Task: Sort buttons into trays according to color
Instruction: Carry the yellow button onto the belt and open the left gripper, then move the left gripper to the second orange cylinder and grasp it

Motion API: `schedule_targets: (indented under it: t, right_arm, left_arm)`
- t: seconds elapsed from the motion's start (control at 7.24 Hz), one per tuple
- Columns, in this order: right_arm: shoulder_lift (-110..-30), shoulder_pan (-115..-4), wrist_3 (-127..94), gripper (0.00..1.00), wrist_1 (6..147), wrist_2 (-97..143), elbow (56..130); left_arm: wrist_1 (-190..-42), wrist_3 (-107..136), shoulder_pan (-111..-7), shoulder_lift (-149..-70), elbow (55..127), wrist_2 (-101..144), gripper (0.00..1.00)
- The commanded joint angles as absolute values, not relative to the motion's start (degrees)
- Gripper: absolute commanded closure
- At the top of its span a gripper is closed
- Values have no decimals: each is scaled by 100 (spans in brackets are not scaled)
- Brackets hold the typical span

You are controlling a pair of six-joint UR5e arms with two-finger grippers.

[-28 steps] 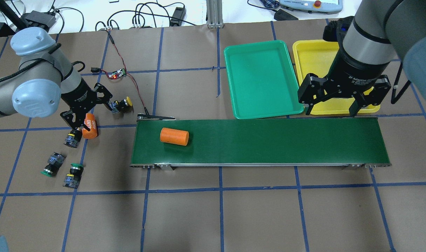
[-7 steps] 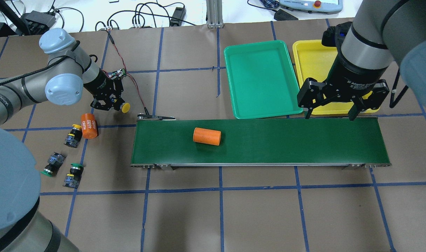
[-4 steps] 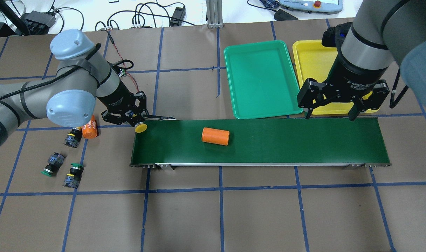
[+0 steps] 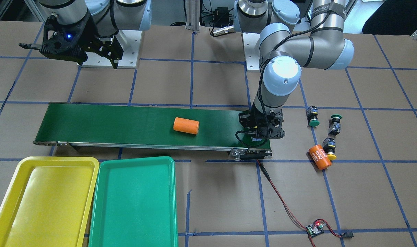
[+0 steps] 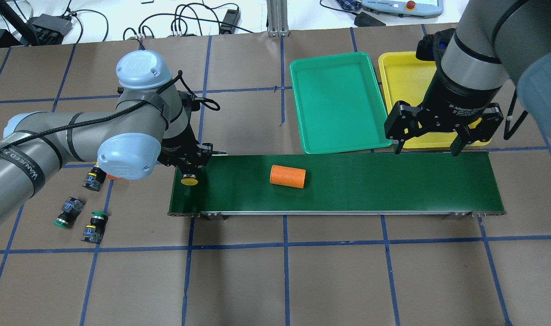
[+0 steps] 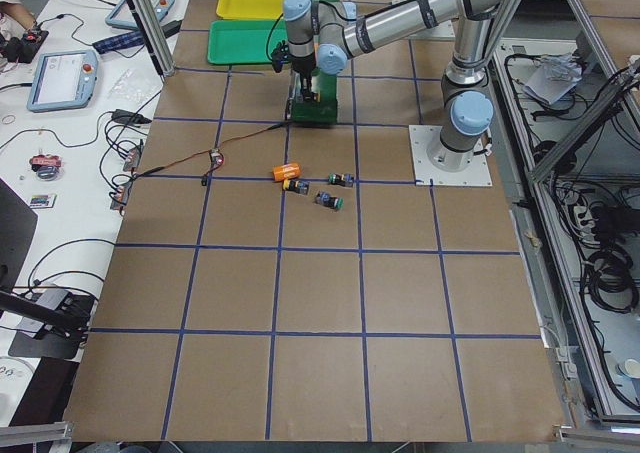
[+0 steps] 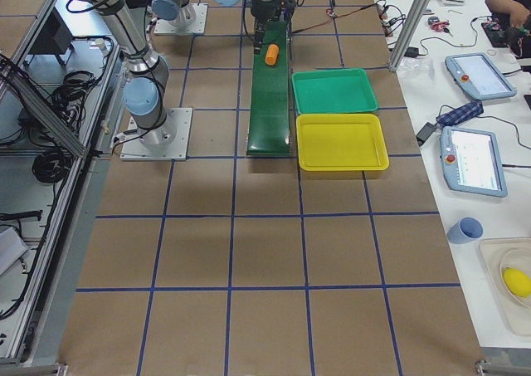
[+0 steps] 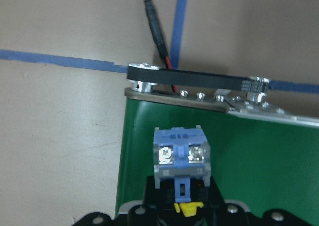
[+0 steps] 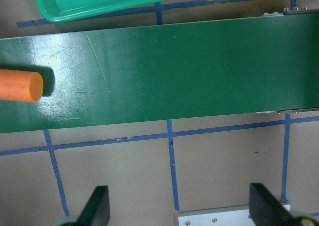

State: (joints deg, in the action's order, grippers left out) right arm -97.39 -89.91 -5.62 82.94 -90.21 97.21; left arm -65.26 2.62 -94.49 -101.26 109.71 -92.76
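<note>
Overhead exterior: the left tool point(image 5: 191, 170), pinching a yellow button point(image 5: 189, 181) lifted from the desk point(image 5: 302, 271) beside the conveyor belt point(image 5: 370, 190), is now lowering it onto the belt's end. The right tool point(image 5: 426, 148) is waiting, spread wide, at the belt's opposite end beside the yellow tray point(image 5: 400, 72), likely to receive it.

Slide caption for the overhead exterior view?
Left gripper holds yellow button over the conveyor belt's end; orange cylinder mid-belt; right gripper, jaws open, above the other end.
</note>
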Motion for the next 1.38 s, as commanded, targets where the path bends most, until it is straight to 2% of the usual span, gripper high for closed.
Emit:
schedule_targets:
  t: [0.0, 0.14, 0.28, 0.55, 0.83, 1.11, 1.24]
  right_arm:
    - [-9738, -8983, -563, 0, 8297, -9018, 9721]
    - [-9738, -8982, -563, 0, 8297, -9026, 9721]
    - [-9738, -8982, -563, 0, 8297, -9026, 9712]
    - [-9738, -8982, -563, 0, 8297, -9026, 9721]
    - [-9730, -8982, -563, 0, 8314, -9026, 9721]
    - [-9730, -8982, -563, 0, 8323, -9026, 9721]
    - [-9738, -8982, -563, 0, 8315, -9026, 9721]
  left_arm:
    - [-6504, 88, -9588, -10160, 11021, -9237, 100]
    - [-6417, 88, -9589, -10178, 11030, -9246, 71]
    - [-6416, 131, -9632, -10195, 11039, -9237, 1]
    - [-6529, 97, -9615, -9969, 10803, -9124, 0]
    - [-7615, -34, -9310, -9800, 9910, -8938, 0]
    - [-7541, 445, -8005, -10175, 9695, -8825, 0]
    - [-7028, 1040, -7598, -10595, 9538, -8528, 0]
